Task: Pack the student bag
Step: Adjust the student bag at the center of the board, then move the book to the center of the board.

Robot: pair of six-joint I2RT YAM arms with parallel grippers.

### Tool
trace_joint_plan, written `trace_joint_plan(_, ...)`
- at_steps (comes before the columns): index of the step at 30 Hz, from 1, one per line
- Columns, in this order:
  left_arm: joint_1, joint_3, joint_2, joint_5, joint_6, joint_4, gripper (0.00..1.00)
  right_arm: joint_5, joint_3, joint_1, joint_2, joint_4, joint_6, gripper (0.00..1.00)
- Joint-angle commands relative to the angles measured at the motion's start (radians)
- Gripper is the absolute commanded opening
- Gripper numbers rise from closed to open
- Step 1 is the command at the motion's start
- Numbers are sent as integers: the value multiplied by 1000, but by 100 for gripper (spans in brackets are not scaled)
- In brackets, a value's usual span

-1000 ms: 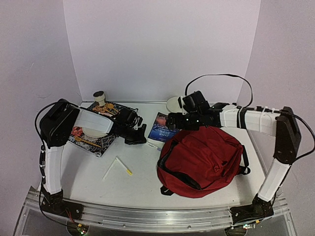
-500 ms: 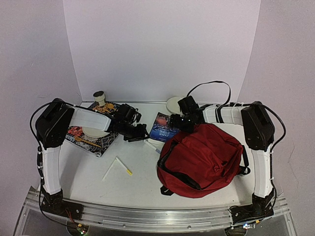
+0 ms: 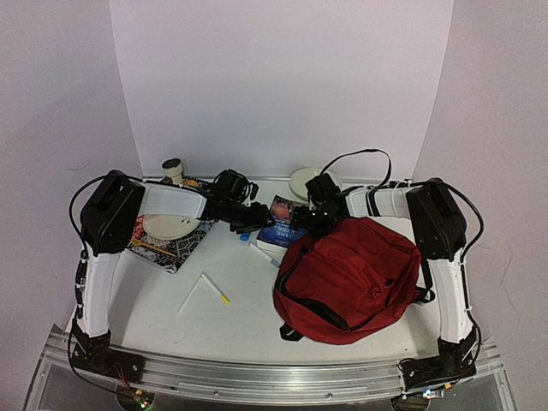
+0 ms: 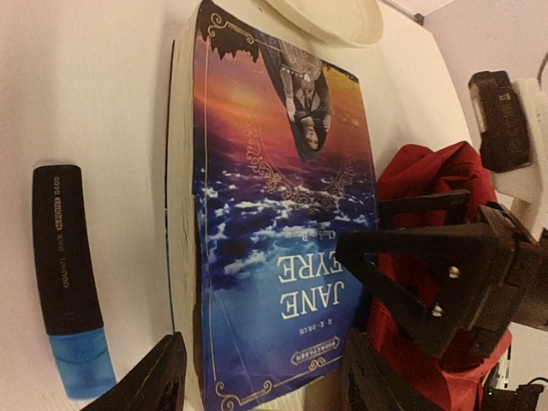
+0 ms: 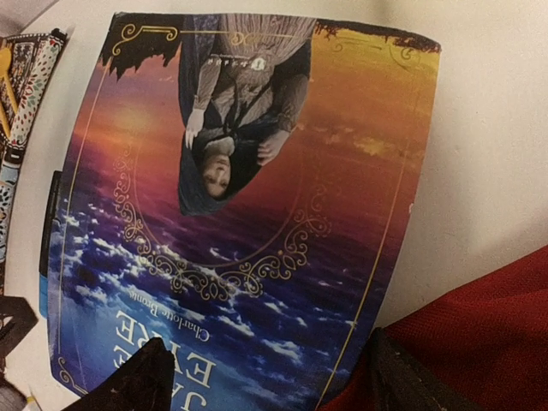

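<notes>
Student bag lying on right half of table, main opening gaping toward the left; both grippers set over the book just beside it.

Left gripper is seen with jaws spread wide, one finger on each side of the book's end; nothing is clamped. Right gripper is likewise held open above the cover, nothing gripped; contact with the book cannot be told. Red fabric is seen at the book's corner in the right wrist view. A black marker with a blue cap is noted beside the book's page edge.
</notes>
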Motion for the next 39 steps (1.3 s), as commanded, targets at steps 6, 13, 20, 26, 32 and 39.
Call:
trace_joint_plan(6, 4, 82, 92, 18, 11, -44, 63, -197, 49, 10, 55, 5, -24, 76)
trace_joint_plan(13, 4, -12, 11, 46, -7, -43, 55, -284, 18, 35, 34, 49, -23, 76)
trace_joint_plan(20, 1, -127, -97, 42, -26, -27, 48, -323, 28, 94, 24, 55, -37, 76)
trace_joint_plan(26, -3, -249, -187, 27, -64, 11, 43, -323, -14, 134, -6, 55, -34, 77)
trace_joint_plan(32, -3, -382, -282, -18, -93, 41, 43, -273, -121, 155, -75, 54, -36, 82)
trace_joint_plan(39, -3, -448, -306, -27, -95, 49, 42, -150, -343, 108, -209, 53, -59, 88)
